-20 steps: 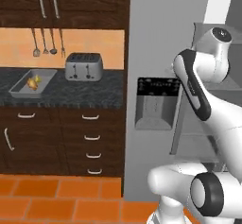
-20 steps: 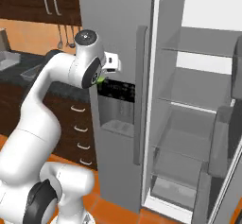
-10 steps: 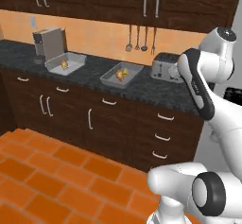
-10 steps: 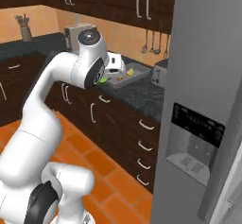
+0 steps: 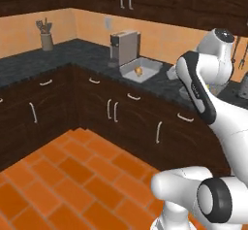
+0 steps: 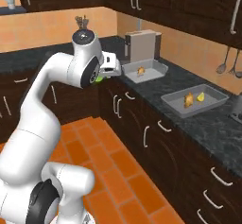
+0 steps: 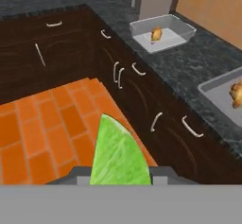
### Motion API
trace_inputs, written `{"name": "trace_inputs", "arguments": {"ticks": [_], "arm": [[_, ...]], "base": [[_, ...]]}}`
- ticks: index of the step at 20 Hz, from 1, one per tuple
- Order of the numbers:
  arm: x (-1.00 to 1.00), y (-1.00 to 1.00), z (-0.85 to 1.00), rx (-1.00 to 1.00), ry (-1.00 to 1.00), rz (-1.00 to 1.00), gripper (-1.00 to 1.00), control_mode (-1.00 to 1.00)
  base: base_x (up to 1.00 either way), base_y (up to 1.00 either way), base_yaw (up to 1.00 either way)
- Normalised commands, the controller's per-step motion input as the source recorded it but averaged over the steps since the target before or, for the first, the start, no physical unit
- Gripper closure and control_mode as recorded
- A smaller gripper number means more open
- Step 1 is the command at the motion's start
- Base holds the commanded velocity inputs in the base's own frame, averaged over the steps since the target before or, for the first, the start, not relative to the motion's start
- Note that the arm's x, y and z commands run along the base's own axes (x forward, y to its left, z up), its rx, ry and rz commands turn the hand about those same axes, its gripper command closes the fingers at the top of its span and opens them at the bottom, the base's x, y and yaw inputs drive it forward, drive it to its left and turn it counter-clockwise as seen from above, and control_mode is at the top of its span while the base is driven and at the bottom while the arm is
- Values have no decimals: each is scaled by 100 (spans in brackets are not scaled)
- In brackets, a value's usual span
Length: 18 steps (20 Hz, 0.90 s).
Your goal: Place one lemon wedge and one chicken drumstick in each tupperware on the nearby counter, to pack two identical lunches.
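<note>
Black marbled counter (image 6: 198,124) ahead; gripper (image 7: 120,180) clamped on the green lemon wedge (image 7: 118,154), and a jolt could drop it short of the far tupperware (image 6: 144,70).

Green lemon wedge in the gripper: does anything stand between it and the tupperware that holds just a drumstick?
Nothing visible does. The green lemon wedge is out over the floor, and the tupperware with one chicken drumstick lies open on the counter ahead.

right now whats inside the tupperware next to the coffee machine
One chicken drumstick lies in that tupperware; no lemon wedge is there. The gripper holds the green lemon wedge. The tupperware's near wall hides little.
</note>
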Motion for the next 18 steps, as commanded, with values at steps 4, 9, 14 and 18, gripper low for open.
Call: {"name": "trace_inputs", "arguments": {"ticks": [4, 9, 14, 18], "arm": [[0, 0, 0, 0, 0, 0, 100, 100], [0, 0, 0, 0, 0, 0, 100, 100], [0, 0, 0, 0, 0, 0, 100, 100], [0, 0, 0, 0, 0, 0, 100, 100]], "base": [[100, 19, 7], [100, 2, -34], [100, 17, -47], [91, 50, -58]]}}
